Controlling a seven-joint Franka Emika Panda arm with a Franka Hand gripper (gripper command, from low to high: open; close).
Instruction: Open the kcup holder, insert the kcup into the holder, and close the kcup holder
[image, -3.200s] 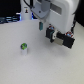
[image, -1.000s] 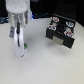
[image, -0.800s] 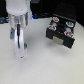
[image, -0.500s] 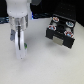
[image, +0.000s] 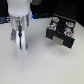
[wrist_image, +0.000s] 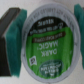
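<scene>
The kcup (wrist_image: 47, 42), a small white pod with a green printed top, fills the wrist view between my two teal finger pads (wrist_image: 17, 31). My gripper (wrist_image: 46, 39) is closed around it, with a pad against each side. In the exterior view my gripper (image: 20, 50) is down at the white table on the exterior view's left, and its fingers mostly hide the kcup. The black kcup holder (image: 61, 15) stands at the exterior view's right. Its top holds round pods with pale reddish tops.
The white table (image: 45, 65) lies between my gripper and the holder. My white arm (image: 19, 12) rises above the gripper at the exterior view's upper left. Dark objects sit along the far edge behind it.
About three seconds ago my arm was at the holder and the kcup stood alone on the table. The arm has since moved to the exterior view's left and come down over the kcup. It has barely moved in the last second.
</scene>
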